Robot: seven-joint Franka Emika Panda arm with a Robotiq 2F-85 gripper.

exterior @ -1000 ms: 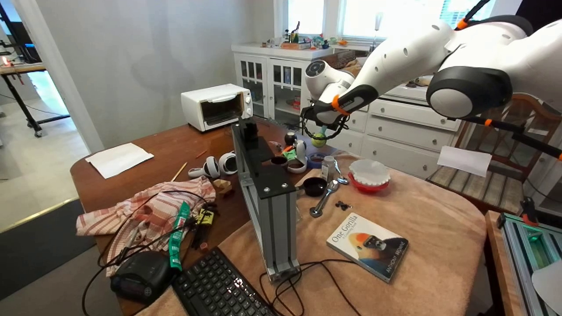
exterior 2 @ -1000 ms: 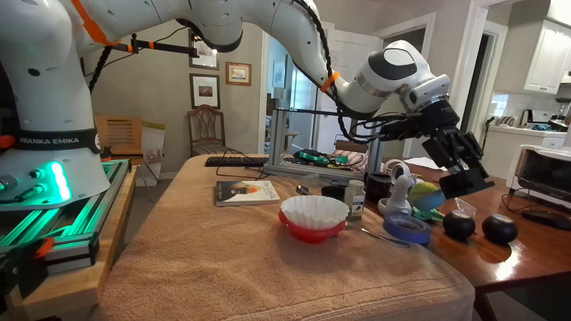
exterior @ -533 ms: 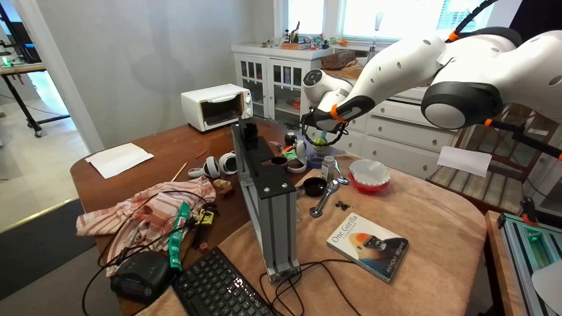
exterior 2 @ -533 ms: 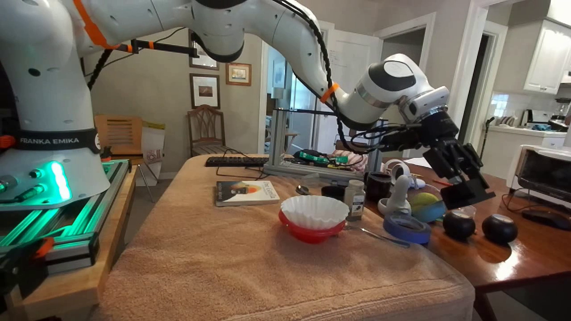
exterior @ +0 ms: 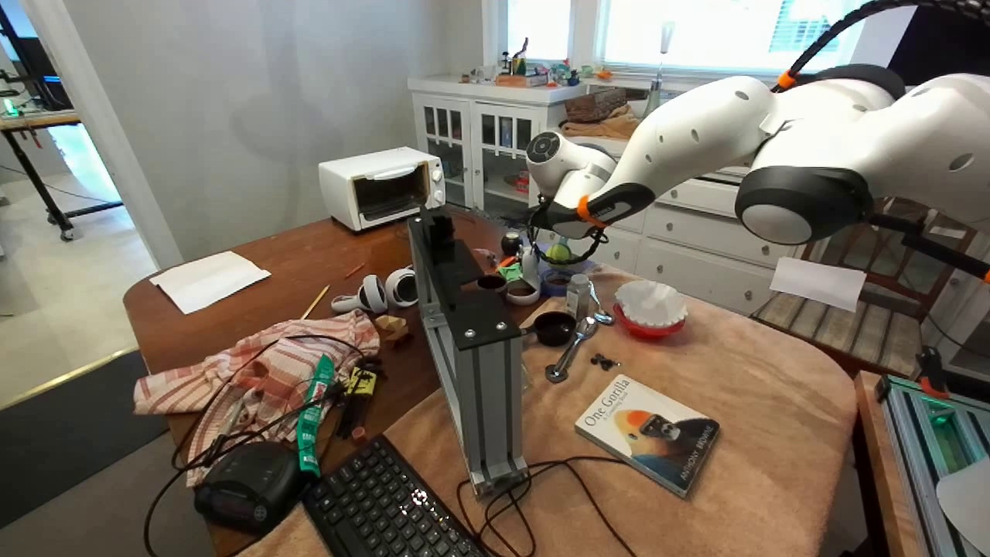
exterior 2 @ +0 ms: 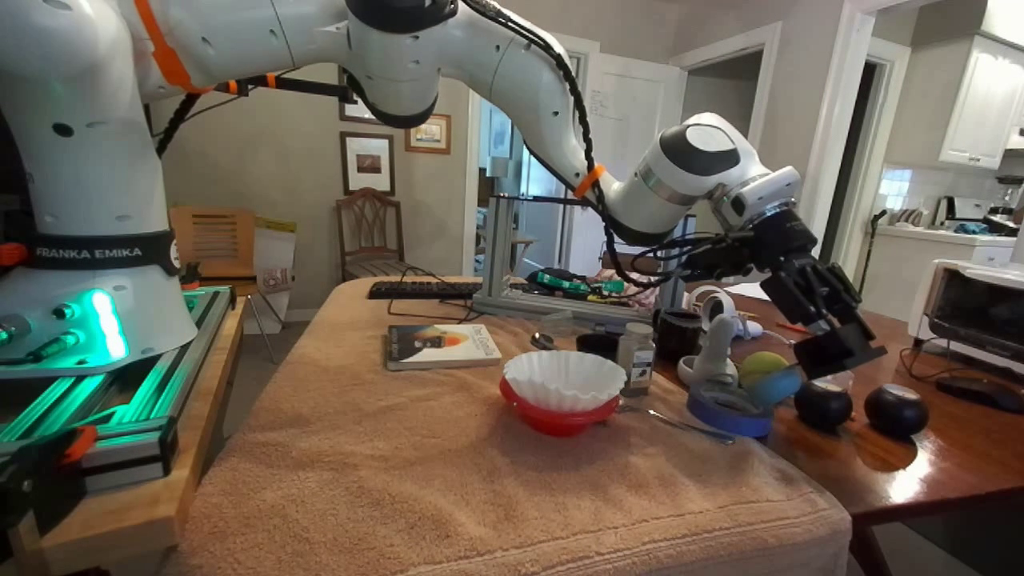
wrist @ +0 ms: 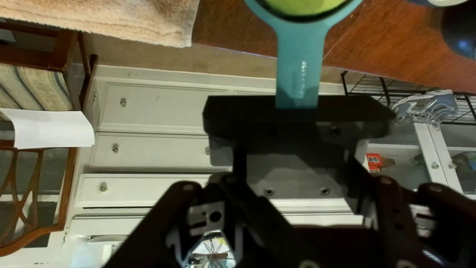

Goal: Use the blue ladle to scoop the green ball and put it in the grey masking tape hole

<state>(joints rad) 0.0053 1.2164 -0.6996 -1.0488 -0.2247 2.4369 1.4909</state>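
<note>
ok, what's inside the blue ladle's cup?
In an exterior view, the green ball sits in the cup of the blue ladle, its top above the rim. The ball covers the cup's bottom, so anything underneath can't be seen.

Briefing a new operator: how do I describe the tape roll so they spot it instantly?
Start at the wooden table and its tan towel. In an exterior view, near the towel's edge, look between the labelled jar and the two round black pots. The tape roll is the only low, blue ring there.
</note>
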